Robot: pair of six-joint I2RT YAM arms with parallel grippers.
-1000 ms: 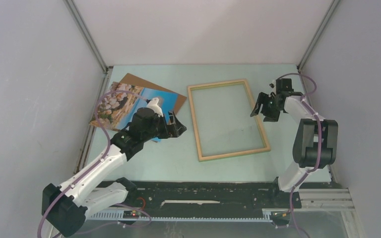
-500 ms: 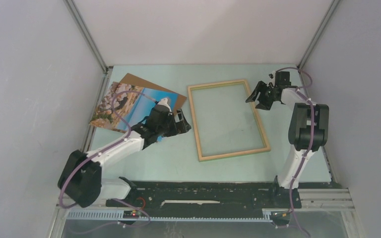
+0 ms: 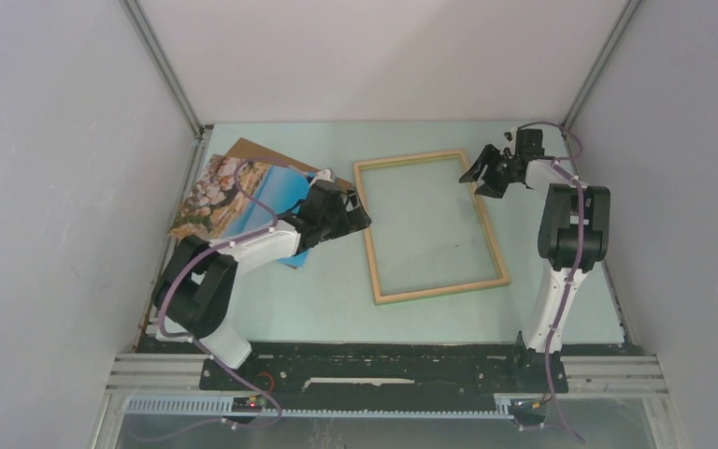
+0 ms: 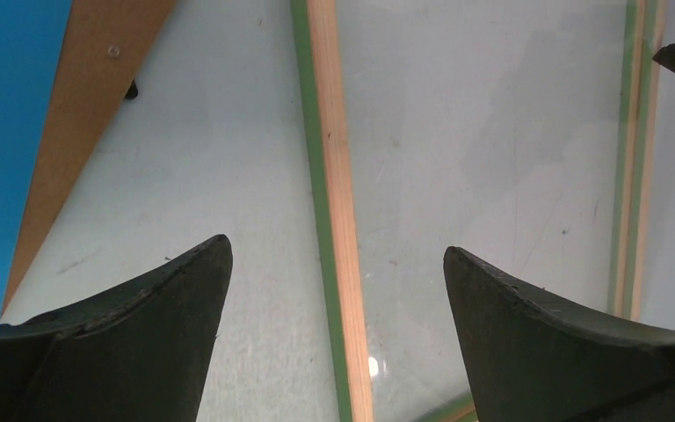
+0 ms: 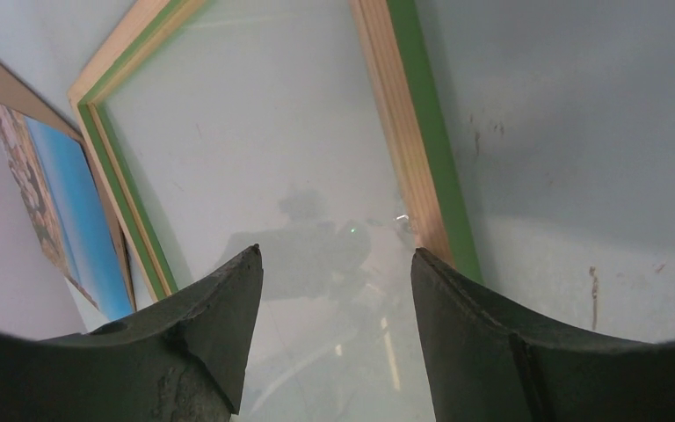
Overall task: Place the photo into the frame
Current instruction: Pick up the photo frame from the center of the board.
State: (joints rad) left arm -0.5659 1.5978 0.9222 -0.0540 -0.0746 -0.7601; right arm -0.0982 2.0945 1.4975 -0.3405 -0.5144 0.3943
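The photo, blue water with pale rocks at its left end, lies face up at the left on a brown backing board. The frame lies flat mid-table with its pale wood side up. My left gripper is open and empty over the frame's left rail, which runs between the two fingers. The photo's blue edge shows at far left. My right gripper hovers open and empty at the frame's far right corner, above the pane just inside the right rail.
The backing board sticks out from under the photo towards the frame's left rail. Grey walls close the table at left, right and back. A black rail carrying the arm bases runs along the near edge.
My left gripper has left the photo's near right edge, swung right to the frame's left rail and opened wider. My right gripper has moved back to the frame's far right corner, jaws narrowing slightly.
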